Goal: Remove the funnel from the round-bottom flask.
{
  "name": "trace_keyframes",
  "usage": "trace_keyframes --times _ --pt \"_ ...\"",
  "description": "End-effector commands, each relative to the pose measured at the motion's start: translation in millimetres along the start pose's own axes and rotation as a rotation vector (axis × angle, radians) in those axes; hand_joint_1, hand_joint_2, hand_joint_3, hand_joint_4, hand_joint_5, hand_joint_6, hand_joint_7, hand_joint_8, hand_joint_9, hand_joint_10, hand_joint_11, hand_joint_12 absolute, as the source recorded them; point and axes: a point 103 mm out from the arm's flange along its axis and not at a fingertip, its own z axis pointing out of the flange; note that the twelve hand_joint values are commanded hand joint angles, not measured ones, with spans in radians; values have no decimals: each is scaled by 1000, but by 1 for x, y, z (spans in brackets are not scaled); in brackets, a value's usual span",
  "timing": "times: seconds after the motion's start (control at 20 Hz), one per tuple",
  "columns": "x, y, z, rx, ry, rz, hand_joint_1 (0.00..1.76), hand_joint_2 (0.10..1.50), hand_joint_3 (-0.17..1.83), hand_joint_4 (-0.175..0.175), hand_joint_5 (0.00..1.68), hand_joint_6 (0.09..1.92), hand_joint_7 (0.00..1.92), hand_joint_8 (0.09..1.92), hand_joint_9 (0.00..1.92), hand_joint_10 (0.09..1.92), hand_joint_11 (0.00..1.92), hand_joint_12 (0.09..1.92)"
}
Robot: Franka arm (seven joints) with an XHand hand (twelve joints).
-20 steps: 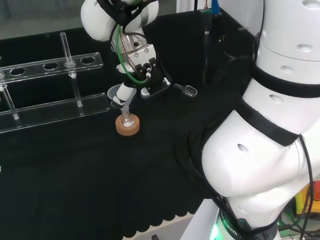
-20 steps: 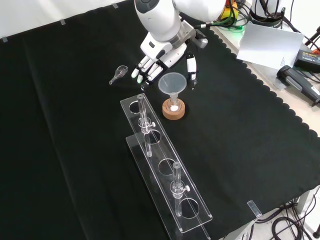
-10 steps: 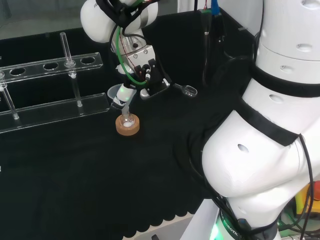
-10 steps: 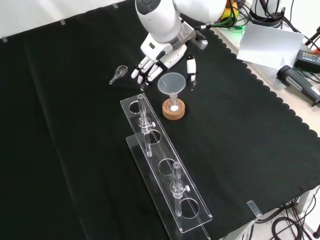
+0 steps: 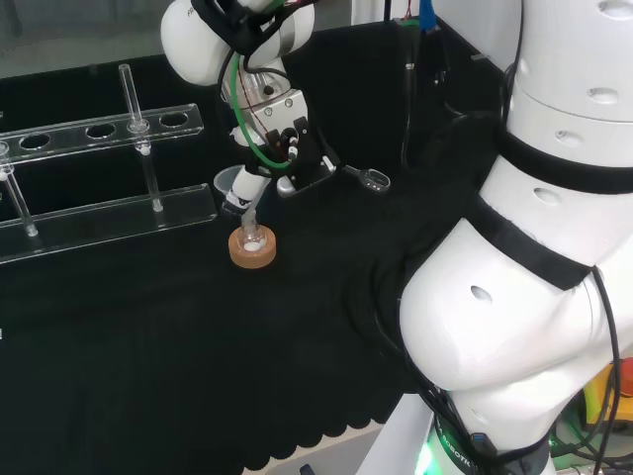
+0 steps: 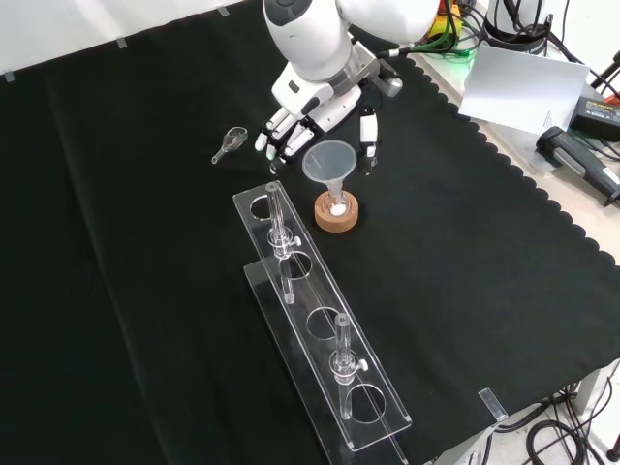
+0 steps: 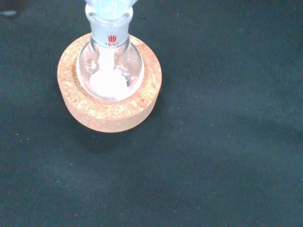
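The funnel [image 6: 332,165] sits in the neck of the flask [image 6: 336,205], just above the middle of the front view, so the task's main step is not done. The flask rests in a cork ring [image 6: 336,214] on the black counter [image 6: 465,281]. In the wrist view the flask [image 7: 110,71] shows white powder in its bulb, and the funnel's stem [image 7: 108,9] is seated in the neck at the frame's top edge.

The hand [image 6: 310,111] hangs at the upper middle of the front view, behind the funnel's cone. Its fingers [image 6: 276,131] are fairly straight and spread, lying to the left of the cone, and the thumb [image 6: 367,136] stands to the right of it. The cone lies between them, but I cannot tell whether any fingertip touches the rim; nothing is curled round it. In the head view the hand [image 5: 287,139] is at the upper middle, above and to the right of the funnel [image 5: 232,184], with the cork ring [image 5: 252,247] below.

As I judge it, the hand is placed for a grasp and not more. What is left: closing fingers and thumb on the cone, lifting the stem straight out of the neck so the flask does not tip out of its ring, and setting the funnel down on the counter.

A clear rack [image 6: 320,329] with 2 tubes runs from the middle to the lower part of the front view, close to the ring. A small clear spoon-like piece [image 6: 230,143] lies left of the hand.
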Motion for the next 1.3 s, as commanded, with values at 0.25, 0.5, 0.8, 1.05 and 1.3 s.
trace_keyframes --times 0.25,0.5,0.8,1.05,1.3 --pt "1 0 0 -20 7 5 679 688 27 -109 111 87 523 427 4 838 0 436" --pt "2 -1 -1 -48 14 7 708 690 29 -91 147 87 578 398 61 801 0 579" --pt "3 -2 -1 -64 27 6 759 690 34 -71 207 87 658 371 149 754 0 766" --pt "2 -2 -1 -70 31 7 778 691 39 -66 230 87 698 360 187 729 0 840" --pt "1 -2 -1 -83 33 7 803 693 43 -61 257 87 742 363 220 723 0 872"
